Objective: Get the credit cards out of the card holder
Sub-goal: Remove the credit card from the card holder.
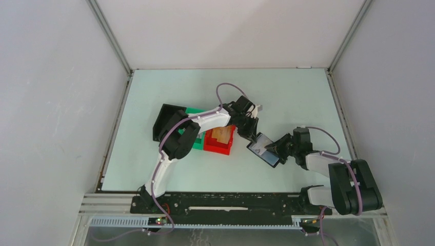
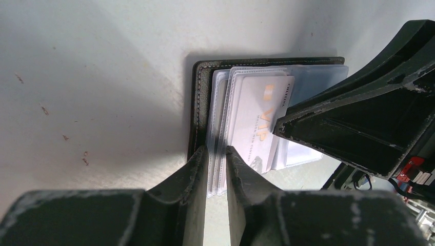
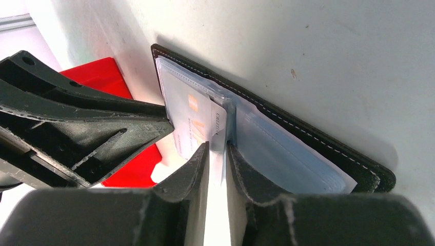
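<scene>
Your left pincer is narrowed to a slit, its jaws slightly open around the near edges of the pale grey-blue, shiny card sleeves. These sleeves are fanned out of the small black folding leather card holder, which lies open. Your right pincer is just as narrow. It seems to be closed on a card edge at the fold, in among the clear sleeves, though you cannot tell card from sleeve there. The two pincers come in from opposite sides and sit very near each other.

To do this step well, let one pincer anchor the card holder and have the other pull along the slot, flat and straight. A twist would probably bend the cards or drag the whole wallet. The cards look slick, so grip firmly and pull slowly. Check that you hold a card and not only plastic.

The card holder sits at the pale green-white table, just right of a red plastic bin. Whether it rests flat on the table is unclear. A black box-shaped bin stands further left, under the left arm. Plain grey walls close in the table on three sides.
</scene>
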`<state>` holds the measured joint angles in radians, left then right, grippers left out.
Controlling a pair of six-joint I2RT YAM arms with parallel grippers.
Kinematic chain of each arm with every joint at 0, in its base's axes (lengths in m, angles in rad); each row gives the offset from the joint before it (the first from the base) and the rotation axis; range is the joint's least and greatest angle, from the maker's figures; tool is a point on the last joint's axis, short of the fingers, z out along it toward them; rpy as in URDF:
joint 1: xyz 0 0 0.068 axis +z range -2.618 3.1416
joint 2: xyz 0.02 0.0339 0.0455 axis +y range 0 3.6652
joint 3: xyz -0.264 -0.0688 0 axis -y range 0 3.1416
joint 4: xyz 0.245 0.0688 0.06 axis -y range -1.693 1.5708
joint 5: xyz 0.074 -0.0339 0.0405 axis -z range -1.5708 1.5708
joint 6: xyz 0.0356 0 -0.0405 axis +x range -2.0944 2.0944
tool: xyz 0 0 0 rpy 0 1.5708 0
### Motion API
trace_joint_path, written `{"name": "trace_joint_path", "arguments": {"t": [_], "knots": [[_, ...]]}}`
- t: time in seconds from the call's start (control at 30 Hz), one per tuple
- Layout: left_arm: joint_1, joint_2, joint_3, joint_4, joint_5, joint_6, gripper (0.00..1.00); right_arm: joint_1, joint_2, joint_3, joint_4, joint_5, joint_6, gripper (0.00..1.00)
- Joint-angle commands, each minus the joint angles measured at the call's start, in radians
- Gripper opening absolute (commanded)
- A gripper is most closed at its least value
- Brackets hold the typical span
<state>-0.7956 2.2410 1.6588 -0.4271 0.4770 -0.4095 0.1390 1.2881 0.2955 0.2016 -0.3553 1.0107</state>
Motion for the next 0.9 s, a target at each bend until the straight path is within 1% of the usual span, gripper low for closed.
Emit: {"name": "trace_joint_path", "arguments": {"t": [0.0, 0.03, 0.1, 0.17, 0.23, 0.53, 0.67, 0.87], "knots": [[-0.013, 0.029, -0.004, -0.014, 0.023, 0.006, 0.23, 0.002, 0.021, -0.02, 0.081, -0.013, 0.024, 0.24], [-0.013, 0.031, -0.003, -0.018, 0.021, 0.006, 0.23, 0.002, 0.017, -0.02, 0.081, -0.013, 0.023, 0.22], [-0.013, 0.032, -0.005, -0.026, 0.018, 0.005, 0.23, 0.001, 0.003, -0.019, 0.071, -0.008, 0.021, 0.15], [-0.013, 0.03, -0.009, -0.028, 0.019, 0.003, 0.23, -0.002, -0.015, -0.018, 0.05, -0.004, 0.011, 0.05], [-0.013, 0.027, -0.011, -0.027, 0.012, 0.002, 0.23, -0.007, -0.037, -0.016, 0.025, 0.0, 0.001, 0.0], [0.009, 0.016, -0.03, -0.003, 0.036, -0.025, 0.22, -0.083, -0.194, -0.024, -0.157, -0.008, -0.091, 0.0], [0.016, 0.02, -0.025, 0.004, 0.041, -0.033, 0.21, -0.099, -0.233, -0.025, -0.221, -0.015, -0.12, 0.0], [0.018, 0.014, -0.022, 0.014, 0.05, -0.039, 0.21, -0.112, -0.244, -0.05, -0.225, -0.022, -0.112, 0.0]]}}
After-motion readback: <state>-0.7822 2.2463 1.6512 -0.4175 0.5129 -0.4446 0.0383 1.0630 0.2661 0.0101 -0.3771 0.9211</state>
